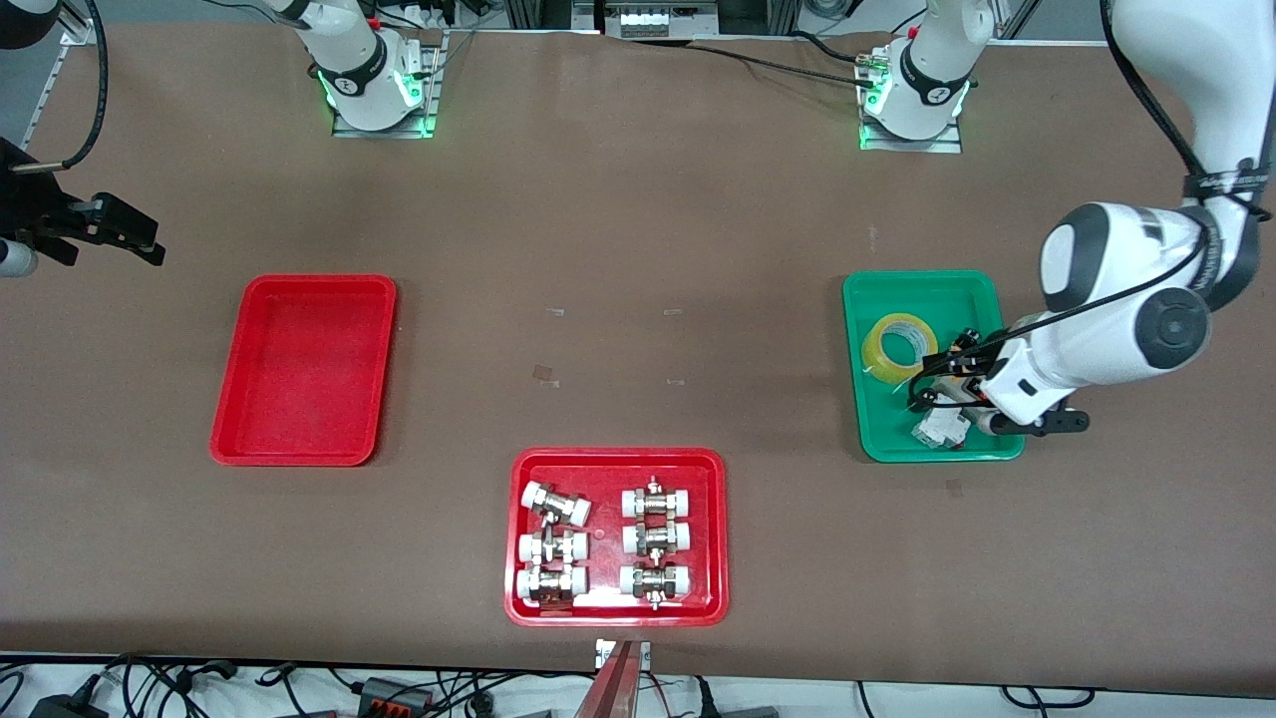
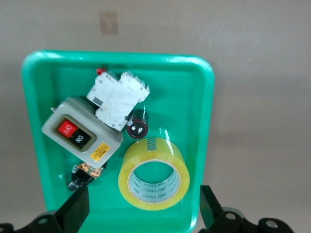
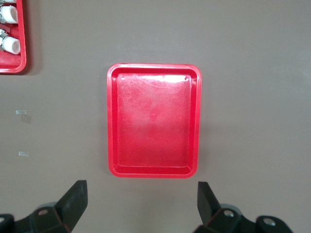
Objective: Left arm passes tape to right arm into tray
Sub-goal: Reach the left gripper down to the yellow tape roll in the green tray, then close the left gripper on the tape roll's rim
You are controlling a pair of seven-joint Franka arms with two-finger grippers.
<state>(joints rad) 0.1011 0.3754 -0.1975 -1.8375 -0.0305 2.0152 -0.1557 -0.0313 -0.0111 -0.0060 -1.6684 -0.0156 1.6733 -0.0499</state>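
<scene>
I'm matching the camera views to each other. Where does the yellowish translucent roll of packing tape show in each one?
Front view: the yellowish translucent roll of packing tape lies in the green plastic tray, beside the left gripper.
Left wrist view: the roll appears between the open fingers.
Right wrist view: not in it.
Shared landmark: the green tray.

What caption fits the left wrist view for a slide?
Open left gripper above the tape, which lies in the green tray.

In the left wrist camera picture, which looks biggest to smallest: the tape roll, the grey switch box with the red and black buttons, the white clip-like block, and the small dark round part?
1. The tape and the grey switch box look about alike, so I won't rank them.
2. The white block.
3. The small dark round part.
</scene>
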